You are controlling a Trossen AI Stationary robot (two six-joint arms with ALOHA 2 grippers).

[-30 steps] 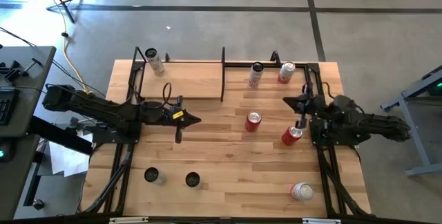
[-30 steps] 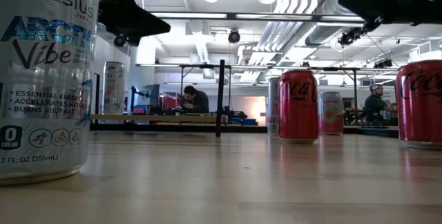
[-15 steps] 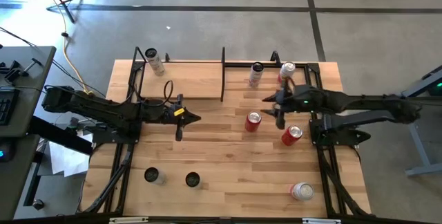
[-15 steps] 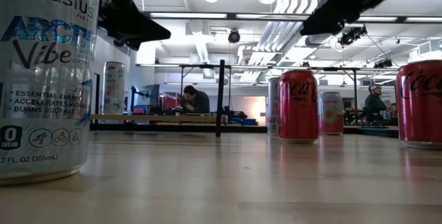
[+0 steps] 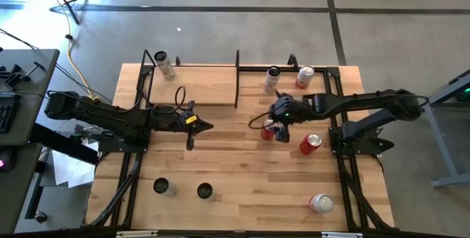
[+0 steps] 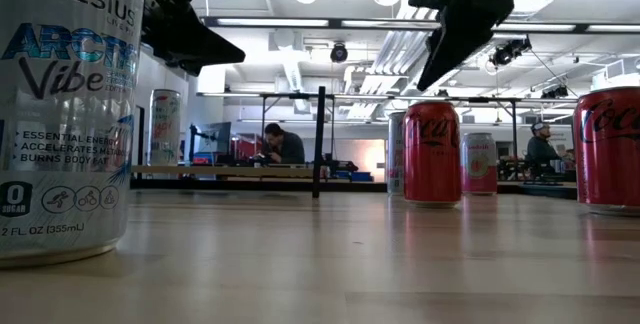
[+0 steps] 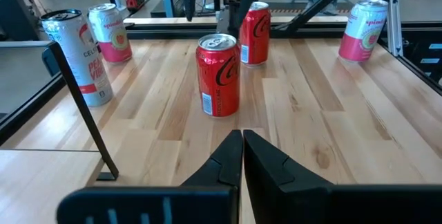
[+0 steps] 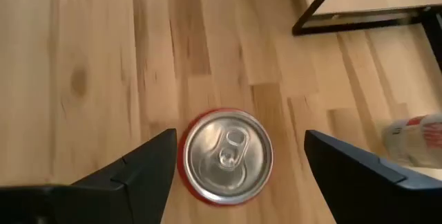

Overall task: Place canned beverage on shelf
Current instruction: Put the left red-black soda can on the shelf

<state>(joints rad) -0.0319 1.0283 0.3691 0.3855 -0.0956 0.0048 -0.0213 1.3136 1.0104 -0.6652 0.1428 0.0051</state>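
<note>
A red canned beverage (image 5: 268,130) stands upright on the tabletop, right of centre. My right gripper (image 8: 242,141) hovers just above it, pointing down and open. One finger is on each side of the can's silver top (image 8: 226,156), and neither touches it. In the low view the fingertips (image 6: 428,76) hang above the can (image 6: 432,152). The shelf (image 5: 194,85), a light-wood board with black end frames, lies at the far left-centre with a pale can (image 5: 163,63) at its left end. My left gripper (image 5: 207,126) waits shut in front of the shelf, above the table.
A second red can (image 5: 310,143) stands to the right of the first. A pale can (image 5: 272,78) and a pink can (image 5: 304,76) stand at the far right. A pink can (image 5: 321,203) stands near the front right. Two cans (image 5: 161,186) (image 5: 205,191) stand front left.
My right gripper has swung from near the table's right edge toward the left, over the middle red can. It has tipped to point down and opened. The cans have not moved.
</note>
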